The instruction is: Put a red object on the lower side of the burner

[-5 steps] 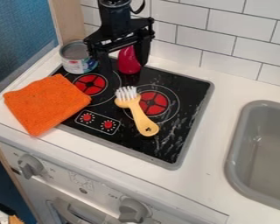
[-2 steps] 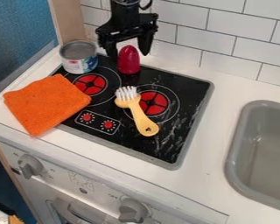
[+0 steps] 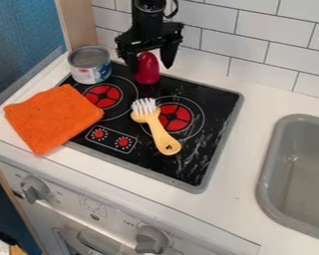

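camera view: the hand hangs open by the upright red object near the back edge of the stovetop.

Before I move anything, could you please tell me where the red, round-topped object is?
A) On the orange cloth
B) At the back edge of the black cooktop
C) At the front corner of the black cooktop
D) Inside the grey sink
B: the red, round-topped object stands upright at the back edge of the black cooktop, right of the tin can.
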`<state>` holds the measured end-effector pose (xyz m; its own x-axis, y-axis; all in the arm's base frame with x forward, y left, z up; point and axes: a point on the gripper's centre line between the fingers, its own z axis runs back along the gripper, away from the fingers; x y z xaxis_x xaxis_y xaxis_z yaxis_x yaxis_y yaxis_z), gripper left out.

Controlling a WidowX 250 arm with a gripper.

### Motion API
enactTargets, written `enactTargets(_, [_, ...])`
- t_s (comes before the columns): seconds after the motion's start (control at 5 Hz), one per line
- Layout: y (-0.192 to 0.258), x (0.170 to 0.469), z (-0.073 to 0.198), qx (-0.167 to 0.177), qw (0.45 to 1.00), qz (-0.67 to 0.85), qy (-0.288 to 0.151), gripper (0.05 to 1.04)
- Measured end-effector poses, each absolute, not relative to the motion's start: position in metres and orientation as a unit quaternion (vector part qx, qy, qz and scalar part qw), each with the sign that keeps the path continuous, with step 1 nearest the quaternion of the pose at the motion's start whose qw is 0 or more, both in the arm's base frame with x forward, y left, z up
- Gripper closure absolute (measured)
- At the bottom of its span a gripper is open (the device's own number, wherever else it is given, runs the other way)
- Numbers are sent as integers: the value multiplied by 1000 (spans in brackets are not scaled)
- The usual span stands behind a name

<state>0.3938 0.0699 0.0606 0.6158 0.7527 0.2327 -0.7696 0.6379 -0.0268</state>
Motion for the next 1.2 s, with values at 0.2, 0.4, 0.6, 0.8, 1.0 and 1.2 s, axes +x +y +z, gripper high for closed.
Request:
enactTargets(0.2, [71, 396, 59, 35, 897, 423, -120, 378])
enactTargets(0.4, [71, 393, 59, 39, 897, 426, -113, 397])
enactTargets(0.6, [73, 389, 60, 50, 895, 431, -102, 397])
enactTargets(0.8, [71, 386, 69, 61, 899, 427, -79, 397])
enactTargets(1.0, [61, 381, 107, 49, 893, 433, -111, 397])
enactTargets(1.2, [45, 364, 132, 30, 890, 434, -138, 397])
